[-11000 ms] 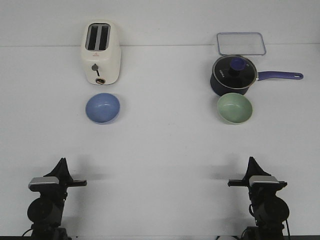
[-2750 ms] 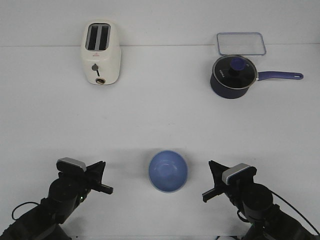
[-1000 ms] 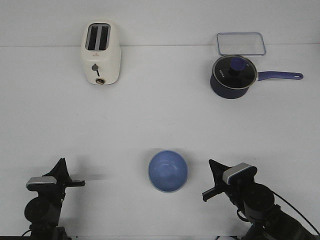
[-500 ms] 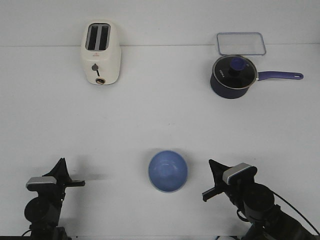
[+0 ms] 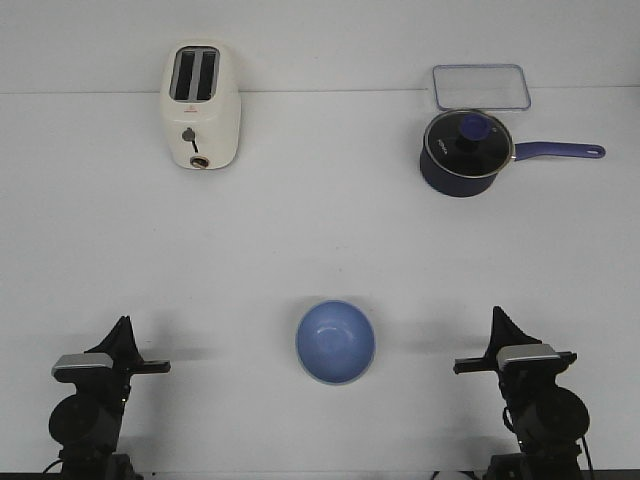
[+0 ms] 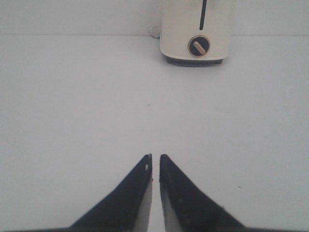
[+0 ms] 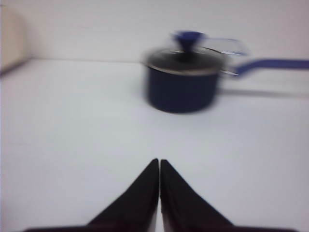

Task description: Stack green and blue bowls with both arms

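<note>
The periwinkle blue bowl (image 5: pixel 336 342) sits upright on the white table (image 5: pixel 320 240) at the front centre. The pale green bowl shows in no view. My left gripper (image 5: pixel 123 323) is at the front left, well left of the bowl; in the left wrist view (image 6: pixel 155 155) its jaws are nearly together with nothing between them. My right gripper (image 5: pixel 497 314) is at the front right, well right of the bowl; in the right wrist view (image 7: pixel 159 160) its jaws are closed and empty. Neither wrist view shows a bowl.
A cream toaster (image 5: pixel 201 106) stands at the back left and shows in the left wrist view (image 6: pixel 195 31). A dark blue lidded saucepan (image 5: pixel 465 153) stands at the back right, blurred in the right wrist view (image 7: pixel 182 84). A clear lidded box (image 5: pixel 481 86) lies behind it.
The right arm has swung from pointing towards the bowl to pointing straight ahead at the front right. The left arm and the blue bowl have not moved in the last second.
</note>
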Action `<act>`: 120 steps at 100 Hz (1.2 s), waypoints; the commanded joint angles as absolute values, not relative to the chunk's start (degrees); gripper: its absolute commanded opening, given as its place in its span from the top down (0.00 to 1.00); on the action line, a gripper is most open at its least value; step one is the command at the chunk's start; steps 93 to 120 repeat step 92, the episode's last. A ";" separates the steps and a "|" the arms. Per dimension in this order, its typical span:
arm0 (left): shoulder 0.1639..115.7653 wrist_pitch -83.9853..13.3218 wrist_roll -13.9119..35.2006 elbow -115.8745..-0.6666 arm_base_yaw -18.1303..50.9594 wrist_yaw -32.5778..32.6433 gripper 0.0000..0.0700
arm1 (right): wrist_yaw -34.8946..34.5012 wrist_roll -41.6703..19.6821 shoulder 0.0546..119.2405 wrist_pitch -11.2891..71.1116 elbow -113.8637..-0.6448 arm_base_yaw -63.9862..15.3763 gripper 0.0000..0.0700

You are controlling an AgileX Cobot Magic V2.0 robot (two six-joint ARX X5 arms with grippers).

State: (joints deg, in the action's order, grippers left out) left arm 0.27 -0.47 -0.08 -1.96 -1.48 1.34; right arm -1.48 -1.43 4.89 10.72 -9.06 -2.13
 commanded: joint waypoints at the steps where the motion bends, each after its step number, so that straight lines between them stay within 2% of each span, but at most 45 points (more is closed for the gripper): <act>1: 0.19 0.10 0.27 -0.80 -1.43 1.26 0.98 | -2.15 0.08 2.44 9.19 -6.02 -0.03 0.99; 19: 0.19 0.10 0.27 -0.80 -1.43 1.28 0.98 | -2.04 0.05 0.08 7.62 -0.69 1.80 0.99; 120: 0.19 0.10 0.27 -0.80 -1.45 1.30 0.98 | -1.54 -0.34 0.05 5.32 -0.73 1.80 0.99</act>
